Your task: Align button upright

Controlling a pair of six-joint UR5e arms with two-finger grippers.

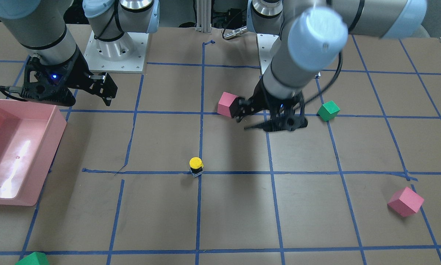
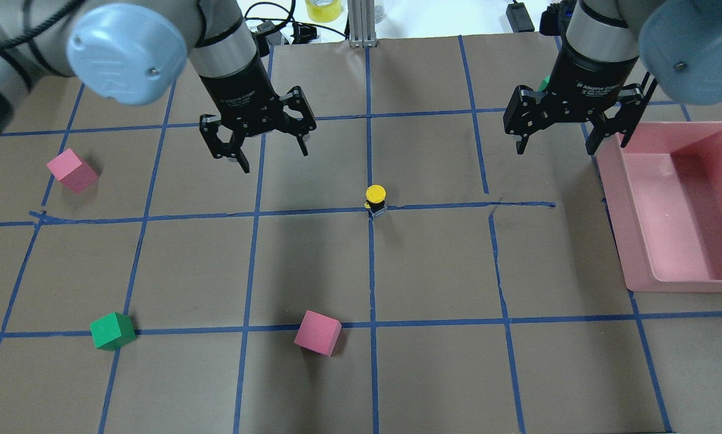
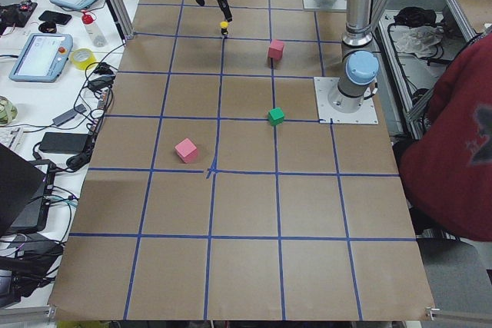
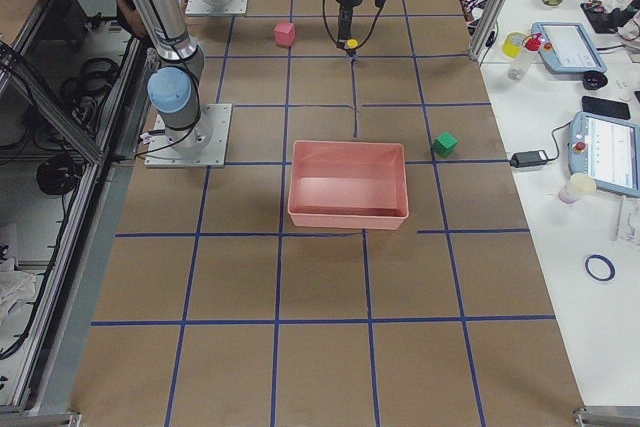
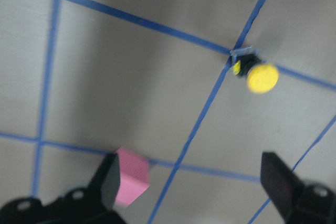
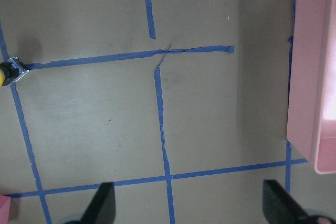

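Note:
The button (image 2: 375, 199) stands upright on a blue tape crossing at the table's middle, with its yellow cap on top and its black body below. It also shows in the front view (image 1: 196, 166), the left wrist view (image 5: 257, 74) and at the left edge of the right wrist view (image 6: 8, 72). My left gripper (image 2: 258, 137) is open and empty and hangs above the table, apart from the button. Its fingers (image 5: 110, 182) frame the left wrist view. My right gripper (image 2: 555, 147) is open and empty beside the pink bin, and shows in the front view (image 1: 73, 98).
A pink bin (image 2: 614, 199) sits at the right side. Two pink cubes (image 2: 72, 170) (image 2: 317, 333) and a green cube (image 2: 113, 331) lie on the left half. Another green cube (image 1: 32, 259) sits beyond the right gripper. Blue tape lines grid the brown table.

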